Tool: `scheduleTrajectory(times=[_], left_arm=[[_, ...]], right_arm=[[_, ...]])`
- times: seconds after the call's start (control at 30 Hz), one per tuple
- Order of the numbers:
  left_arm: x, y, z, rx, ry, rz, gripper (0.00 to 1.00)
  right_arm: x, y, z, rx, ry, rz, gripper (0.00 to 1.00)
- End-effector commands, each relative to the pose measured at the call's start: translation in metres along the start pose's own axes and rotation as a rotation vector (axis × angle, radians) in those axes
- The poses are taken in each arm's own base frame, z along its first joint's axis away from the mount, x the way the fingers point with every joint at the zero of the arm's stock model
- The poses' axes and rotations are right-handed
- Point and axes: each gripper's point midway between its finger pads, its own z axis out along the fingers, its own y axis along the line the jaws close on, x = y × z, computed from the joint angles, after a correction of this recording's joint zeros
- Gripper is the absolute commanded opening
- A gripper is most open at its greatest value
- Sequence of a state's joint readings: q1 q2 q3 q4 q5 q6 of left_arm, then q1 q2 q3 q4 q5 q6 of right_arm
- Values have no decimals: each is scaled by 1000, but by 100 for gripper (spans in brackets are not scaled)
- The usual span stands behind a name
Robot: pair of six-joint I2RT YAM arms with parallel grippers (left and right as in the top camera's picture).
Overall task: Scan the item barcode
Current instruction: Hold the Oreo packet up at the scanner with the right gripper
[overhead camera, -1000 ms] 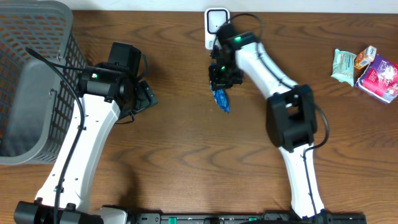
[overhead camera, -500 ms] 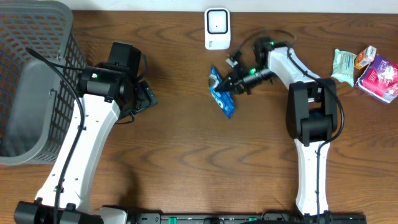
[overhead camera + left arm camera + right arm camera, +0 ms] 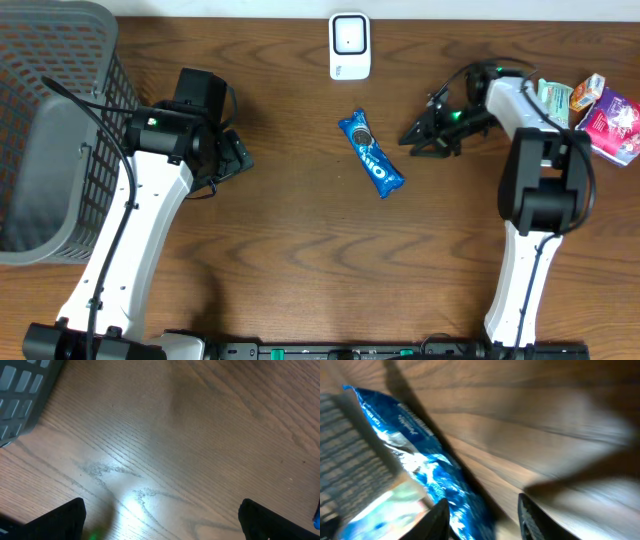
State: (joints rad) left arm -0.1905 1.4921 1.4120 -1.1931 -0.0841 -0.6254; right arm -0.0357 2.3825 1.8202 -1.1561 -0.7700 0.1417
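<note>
**Item 1, cookie packet** (image 3: 371, 154): blue with white lettering. It was found lying flat and free on the wooden surface (image 3: 300, 240), near its middle. It was set on a slant, with the upper end turned toward the scanner. It was gripped by nothing.

**Item 2, scanner** (image 3: 349, 45): small and white. It was placed at the far edge, beyond the packet and apart from it.

**Item 3, right pincer** (image 3: 408, 138): held low to the right of the packet, near it but not touching. In the wrist view its fingers were seen parted, with nothing clamped between them.

**Item 4, left pincer** (image 3: 238, 155): held over bare wood, well apart from the packet on its left. The fingers were spread wide and nothing was held.

**Item 5, basket** (image 3: 50, 130): grey mesh, stationed at the far left.

**Item 6, snack packs** (image 3: 552, 105): several, in pale green, orange and pink. They were grouped at the far right edge, just beside the right arm.
</note>
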Motion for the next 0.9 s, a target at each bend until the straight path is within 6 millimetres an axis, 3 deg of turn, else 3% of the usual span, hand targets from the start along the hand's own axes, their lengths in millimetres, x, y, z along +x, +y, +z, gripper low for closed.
scheduleTrajectory(times=[0.0, 0.13, 0.3, 0.47, 0.7, 0.87], left_arm=[[-1, 2, 1, -10, 0, -8, 98], [-1, 2, 1, -10, 0, -8, 98], [-1, 2, 1, -10, 0, -8, 98], [-1, 2, 1, -10, 0, -8, 98], [-1, 2, 1, -10, 0, -8, 98], [-1, 2, 1, -10, 0, -8, 98]], right_arm=[[-2, 17, -36, 156, -114, -97, 41], [11, 54, -45, 159, -140, -266, 56], [23, 76, -21, 208, -111, -373, 72], [20, 77, 8, 342, -119, -411, 71], [17, 60, 39, 626, -141, -457, 66], [17, 45, 65, 696, -99, -476, 63]])
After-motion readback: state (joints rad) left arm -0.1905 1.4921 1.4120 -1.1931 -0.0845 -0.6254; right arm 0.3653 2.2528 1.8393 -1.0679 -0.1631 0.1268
